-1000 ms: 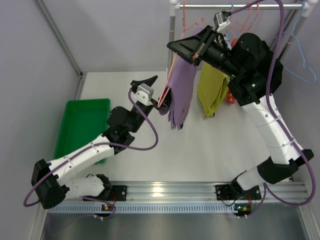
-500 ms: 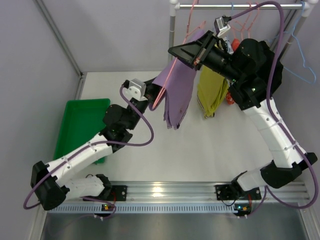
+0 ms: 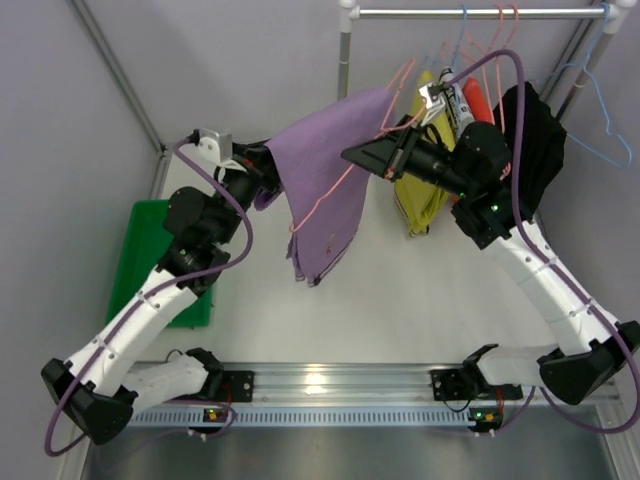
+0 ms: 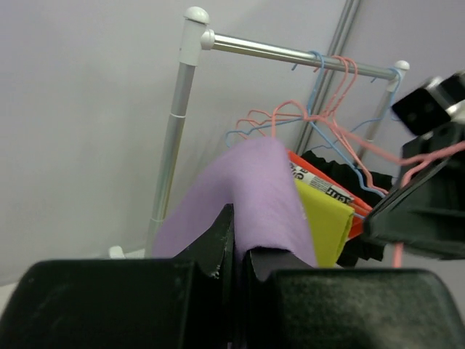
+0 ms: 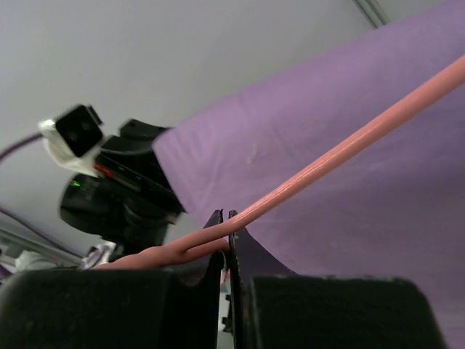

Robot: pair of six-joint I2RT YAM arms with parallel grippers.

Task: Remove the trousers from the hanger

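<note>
Left gripper [image 3: 264,168]: jaws together, clamped on the top fold of the trousers [image 3: 312,160]; the left wrist view shows lilac cloth rising out of the closed tips.
Right gripper [image 3: 352,155]: jaws together, pinched on the wire of the hanger [image 3: 330,188]; the right wrist view shows pink wire running between the tips.
Left arm: reaches from its base up toward 12 o'clock, elbow bent, wrist turned toward 3 o'clock.
Right arm: rises from its base toward 12 o'clock, forearm level, wrist pointing toward 9 o'clock.
Trousers: draped over the hanger, held in the air between the two grippers; upper edge stretched toward the left gripper, legs hanging toward 6 o'clock above the bench [image 3: 400,300].
Around: mustard-yellow garment [image 3: 420,200] just behind the right wrist at 1 o'clock; black garment [image 3: 530,130] beside it; light blue hanger [image 3: 605,110] on the rail [image 3: 480,12] at 12 o'clock.
Surface: white bench; green tray [image 3: 160,240] at 9 o'clock.
Room: pale grey walls.
</note>
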